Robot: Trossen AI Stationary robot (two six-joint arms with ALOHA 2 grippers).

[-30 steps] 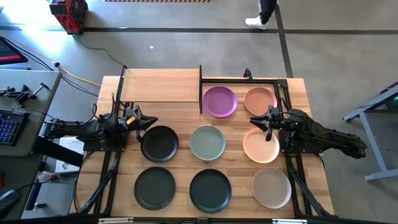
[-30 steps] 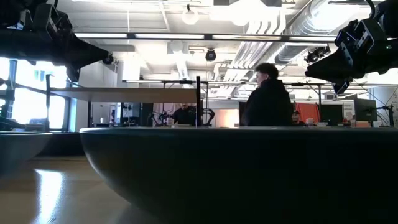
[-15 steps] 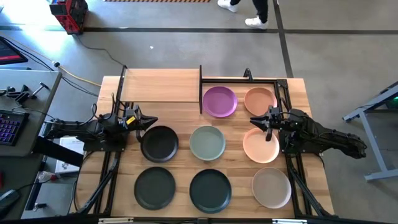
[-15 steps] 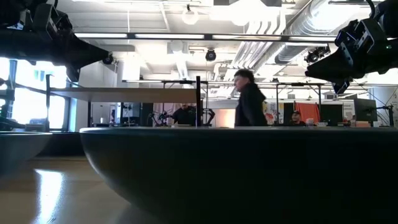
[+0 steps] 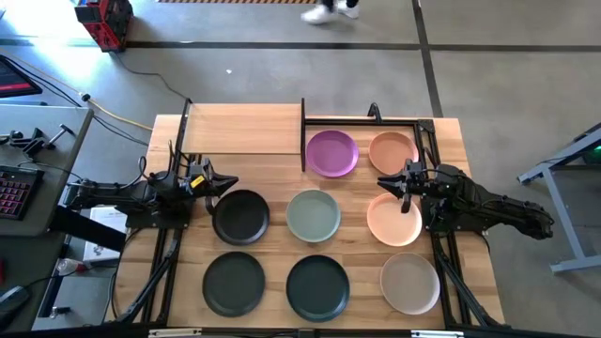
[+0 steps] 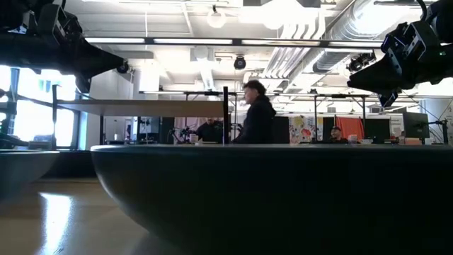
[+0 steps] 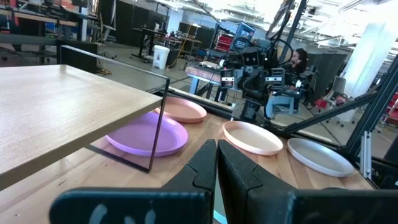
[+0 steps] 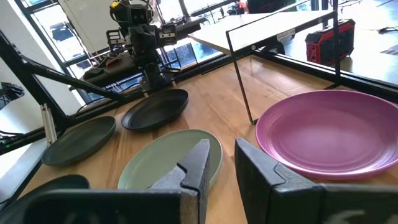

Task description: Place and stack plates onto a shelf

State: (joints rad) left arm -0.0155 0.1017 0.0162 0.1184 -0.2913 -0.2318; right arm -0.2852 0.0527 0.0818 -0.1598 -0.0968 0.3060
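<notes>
Several plates lie flat on the slatted tabletop: purple point(image 5: 331, 153) and peach point(image 5: 392, 150) at the back right, black point(image 5: 240, 216), sage green point(image 5: 314, 216) and peach point(image 5: 393, 218) in the middle row, two dark grey point(image 5: 234, 284) point(image 5: 317, 287) and beige point(image 5: 409, 283) in the near row. The shelf point(image 5: 242, 130), a light-wood panel on black posts, stands at the far left. My left gripper point(image 5: 225, 182) point(image 7: 216, 163) hovers shut beside the black plate. My right gripper point(image 5: 385, 180) point(image 8: 222, 163) hovers slightly open above the middle peach plate's far rim, with nothing between its fingers.
A thin black metal frame point(image 5: 371, 119) borders the purple and far peach plates. A dark plate's rim point(image 6: 269, 191) fills the low view's foreground. A person point(image 6: 256, 113) walks past beyond the far edge. A desk with a keyboard point(image 5: 11, 188) stands left of the table.
Both arms and all plates have kept still. The person beyond the table's far edge has walked toward the left.
</notes>
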